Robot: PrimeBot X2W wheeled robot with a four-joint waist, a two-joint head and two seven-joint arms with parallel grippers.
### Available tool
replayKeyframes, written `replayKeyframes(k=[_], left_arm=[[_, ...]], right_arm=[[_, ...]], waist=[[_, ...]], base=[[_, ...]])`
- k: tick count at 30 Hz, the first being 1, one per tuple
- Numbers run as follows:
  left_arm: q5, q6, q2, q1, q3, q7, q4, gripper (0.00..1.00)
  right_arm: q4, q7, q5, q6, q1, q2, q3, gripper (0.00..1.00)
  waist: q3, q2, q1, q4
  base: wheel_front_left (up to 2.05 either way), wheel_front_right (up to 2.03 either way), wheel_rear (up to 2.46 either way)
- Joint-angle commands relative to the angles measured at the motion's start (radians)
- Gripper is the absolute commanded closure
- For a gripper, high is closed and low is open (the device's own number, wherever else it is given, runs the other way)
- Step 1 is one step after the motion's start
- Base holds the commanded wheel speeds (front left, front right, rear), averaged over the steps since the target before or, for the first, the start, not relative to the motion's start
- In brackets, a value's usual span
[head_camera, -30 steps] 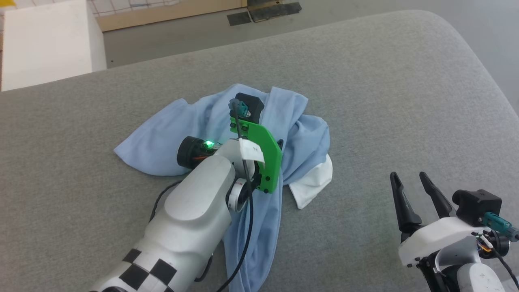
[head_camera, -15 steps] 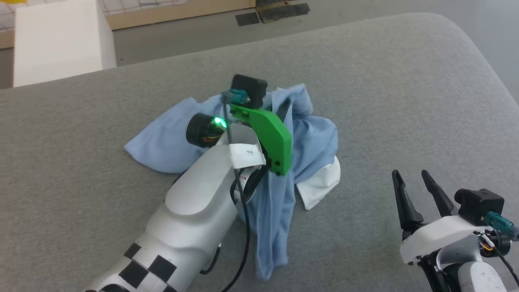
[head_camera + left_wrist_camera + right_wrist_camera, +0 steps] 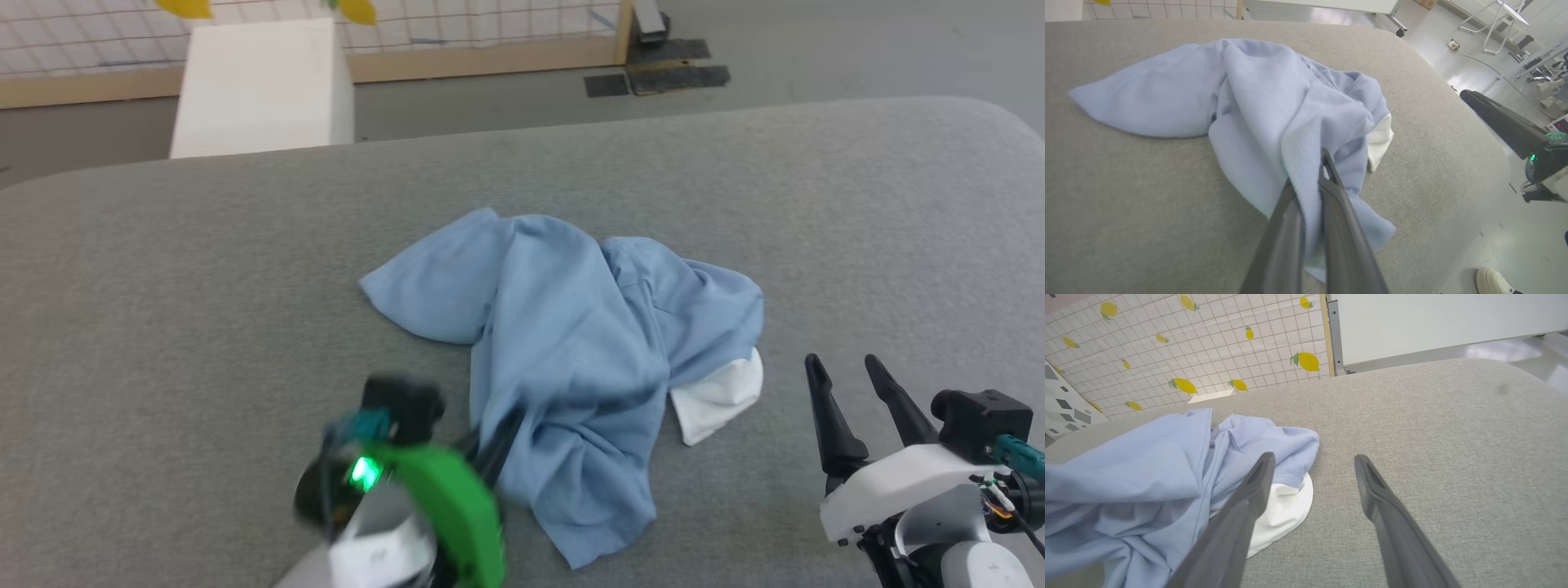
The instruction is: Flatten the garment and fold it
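Drawn back, left gripper [image 3: 1309,173] clamps the light blue shirt [image 3: 571,327]; flattening looks underway. Right gripper [image 3: 842,365], fingers spread, should seize cloth beside it.

Grey table top, lemon-print tiled wall [image 3: 1208,343], white box [image 3: 261,90]

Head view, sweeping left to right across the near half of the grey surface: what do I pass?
In order: left gripper, fingers shut on the fabric → blue garment → white panel at its right edge → right gripper, fingers open.
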Motion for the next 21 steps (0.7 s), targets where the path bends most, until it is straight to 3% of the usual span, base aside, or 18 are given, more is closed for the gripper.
replayKeyframes(k=[1,6,11,12,13,17,21], left_arm=[[-0.025,0.025,0.026,0.059,0.003,0.020,-0.037,1.00],[-0.111,0.096,0.125,0.238,-0.006,0.141,-0.094,1.00],[-0.158,0.142,0.171,0.301,-0.014,0.230,-0.033,1.00],[-0.147,0.149,0.159,0.293,0.003,0.192,-0.027,0.30],[-0.139,0.149,0.146,0.287,0.016,0.159,-0.024,0.00],[-0.103,0.120,0.101,0.243,0.056,0.026,-0.020,0.00],[-0.036,0.118,0.056,0.165,0.121,-0.143,0.004,0.00]], right_arm=[[-0.008,0.004,-0.008,-0.001,0.016,0.001,-0.005,0.00],[-0.015,0.023,-0.014,-0.001,0.029,0.001,-0.008,0.00],[-0.017,0.035,-0.011,-0.001,0.029,0.001,0.002,0.00],[-0.018,0.036,-0.010,-0.001,0.030,0.001,0.003,0.00],[-0.018,0.037,-0.010,-0.001,0.030,0.001,0.003,0.00],[-0.021,0.040,-0.010,-0.001,0.037,0.001,0.004,0.00],[-0.028,0.040,-0.007,-0.001,0.042,0.001,0.000,0.00]], waist=[[-0.021,0.0000,-0.0001,0.043],[-0.028,0.0000,-0.0001,0.076],[-0.041,0.0000,-0.0001,0.084],[-0.043,0.0000,-0.0001,0.085],[-0.045,0.0000,-0.0001,0.085],[-0.053,0.0000,-0.0001,0.084],[-0.053,0.0000,-0.0001,0.077]], base=[[0.00,0.00,0.00],[0.00,0.00,0.00],[0.00,0.00,0.00],[0.00,0.00,0.00],[0.00,0.00,0.00],[0.00,0.00,0.00],[0.00,0.00,0.00]])
